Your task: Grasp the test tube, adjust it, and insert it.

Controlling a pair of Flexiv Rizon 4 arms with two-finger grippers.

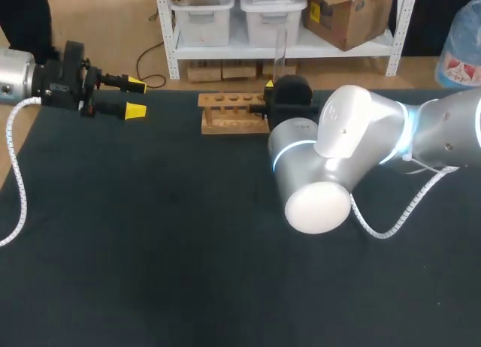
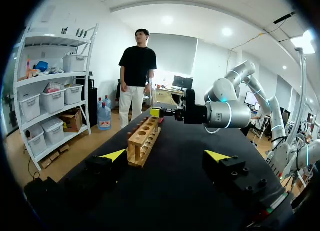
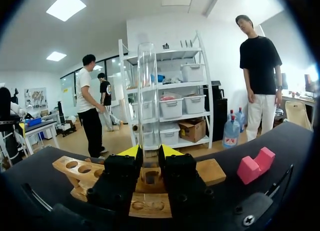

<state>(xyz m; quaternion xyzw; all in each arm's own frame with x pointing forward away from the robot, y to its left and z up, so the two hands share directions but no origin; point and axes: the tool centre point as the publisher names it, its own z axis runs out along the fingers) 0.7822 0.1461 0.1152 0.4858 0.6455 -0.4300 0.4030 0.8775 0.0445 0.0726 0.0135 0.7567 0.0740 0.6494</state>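
Grips tube (image 3: 148,91) upright with right gripper (image 3: 150,152), fingers clenched on both sides, over end hole of rack (image 1: 225,122); cannot tell whether tube's bottom sits in the hole; holds left gripper (image 1: 136,98) released, empty, above table (image 1: 150,249) at its left edge, well apart from rack; pink block (image 3: 256,165) near rack.

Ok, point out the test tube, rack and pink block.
test tube (image 3: 148,101): right wrist view, mid glass wall.
wooden rack (image 1: 225,125): head view, front base board.
pink block (image 3: 256,166): right wrist view, front face.
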